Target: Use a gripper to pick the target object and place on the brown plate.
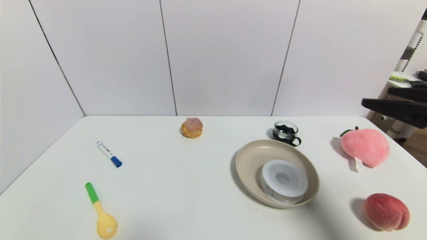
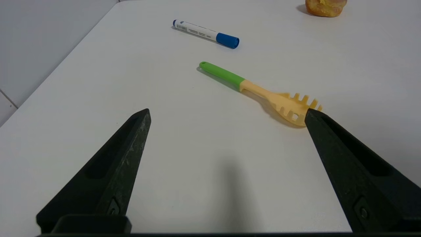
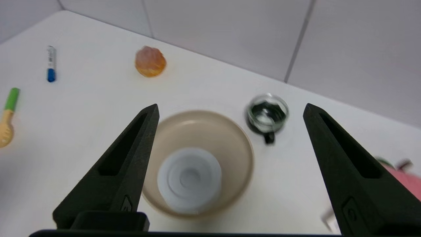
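While the left gripper (image 2: 227, 113) hovers low over the white table (image 1: 173, 186) near the slotted spoon (image 2: 263, 95), jaws wide and empty, the white container (image 1: 284, 181) sits inside the brown plate (image 1: 248, 160), toward its near rim. Right gripper (image 3: 230, 110) is up high, jaws wide, holding nothing.

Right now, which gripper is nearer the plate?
Right. The right gripper hangs open to the right of the plate; the left gripper is open short of the spoon, far off.
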